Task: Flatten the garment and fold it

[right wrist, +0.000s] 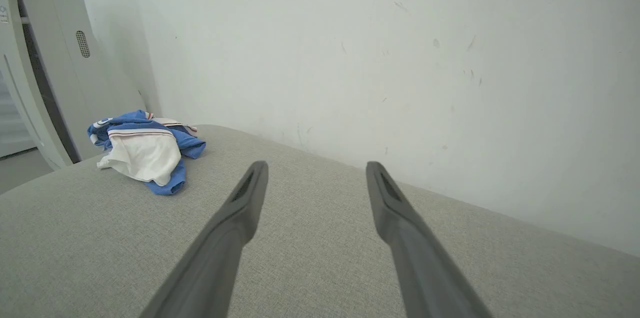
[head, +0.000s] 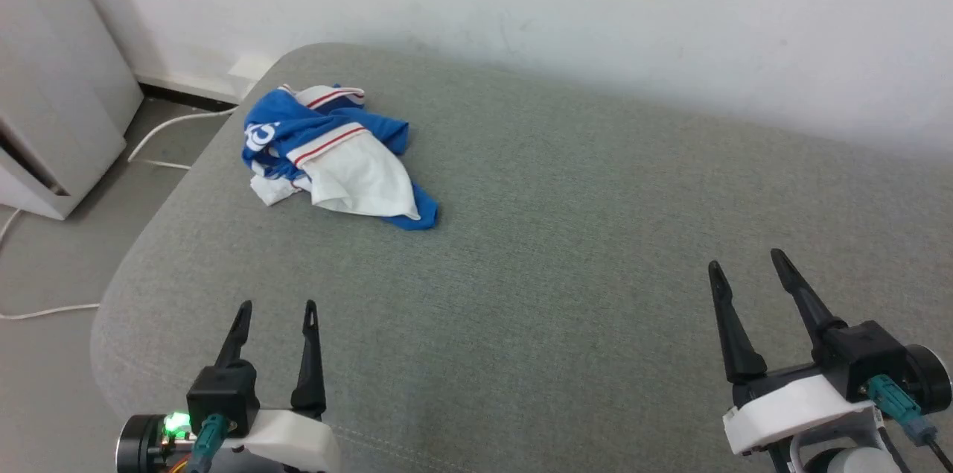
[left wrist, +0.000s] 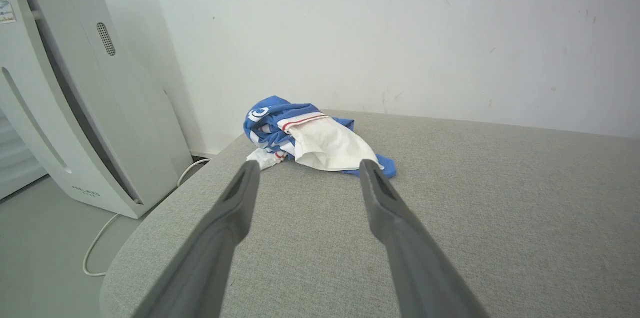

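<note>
The garment [head: 335, 154] lies crumpled in a heap at the far left of the grey padded surface [head: 566, 235], blue cloth with a white sleeve and red-striped trim on top. My left gripper [head: 278, 305] stands open near the front left edge, well short of the heap, nothing between its fingers. My right gripper [head: 744, 263] is open at the front right, far from the cloth. In the left wrist view the garment [left wrist: 310, 140] sits just beyond my open left gripper [left wrist: 309, 169]. From the right wrist, the garment [right wrist: 145, 150] shows far left of the open right gripper [right wrist: 315, 168].
A white wall [head: 595, 4] runs right behind the surface. A tall white appliance [left wrist: 75, 102] stands on the floor to the left, with a white cable [head: 167, 130] trailing beside the surface's rounded left edge.
</note>
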{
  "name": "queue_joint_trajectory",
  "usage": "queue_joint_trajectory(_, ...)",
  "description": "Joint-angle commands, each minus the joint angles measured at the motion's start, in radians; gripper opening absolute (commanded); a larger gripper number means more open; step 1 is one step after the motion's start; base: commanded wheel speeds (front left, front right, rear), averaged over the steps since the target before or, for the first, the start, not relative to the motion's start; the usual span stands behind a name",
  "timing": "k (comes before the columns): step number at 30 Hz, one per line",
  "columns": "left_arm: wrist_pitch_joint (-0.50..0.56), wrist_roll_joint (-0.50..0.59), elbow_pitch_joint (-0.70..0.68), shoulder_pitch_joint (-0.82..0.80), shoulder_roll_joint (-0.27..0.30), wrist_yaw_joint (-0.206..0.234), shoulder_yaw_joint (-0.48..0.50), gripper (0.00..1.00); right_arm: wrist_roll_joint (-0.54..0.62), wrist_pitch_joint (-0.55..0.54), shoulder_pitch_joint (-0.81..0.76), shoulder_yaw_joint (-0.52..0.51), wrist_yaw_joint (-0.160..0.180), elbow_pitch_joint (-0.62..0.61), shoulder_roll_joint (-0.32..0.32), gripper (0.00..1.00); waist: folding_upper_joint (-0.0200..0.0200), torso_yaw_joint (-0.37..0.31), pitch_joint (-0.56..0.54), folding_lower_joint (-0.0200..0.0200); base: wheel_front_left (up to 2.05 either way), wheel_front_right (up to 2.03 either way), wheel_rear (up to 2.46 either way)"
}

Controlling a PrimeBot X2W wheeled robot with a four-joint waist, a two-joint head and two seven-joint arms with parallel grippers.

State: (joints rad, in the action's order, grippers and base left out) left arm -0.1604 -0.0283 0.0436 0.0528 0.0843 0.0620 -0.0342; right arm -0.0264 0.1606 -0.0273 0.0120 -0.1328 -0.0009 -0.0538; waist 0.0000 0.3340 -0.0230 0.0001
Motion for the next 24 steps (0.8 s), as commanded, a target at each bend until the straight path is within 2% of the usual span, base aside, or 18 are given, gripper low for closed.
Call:
queue_joint_trajectory(1,-0.011,-0.006,0.003,0.015,0.007,0.011,-0.005,1.0,-0.003,0.011,-0.014,0.003,0.001,0.002,0.002,1.0,0.0,0.023,0.001,-0.0001,0.0,0.0,0.0)
queue_joint_trajectory(24,-0.059,-0.013,0.016,0.028,0.021,0.035,-0.032,1.0,-0.005,0.059,-0.022,0.005,0.002,0.035,0.003,1.0,0.0,0.138,-0.004,-0.0001,0.0,0.0,0.0)
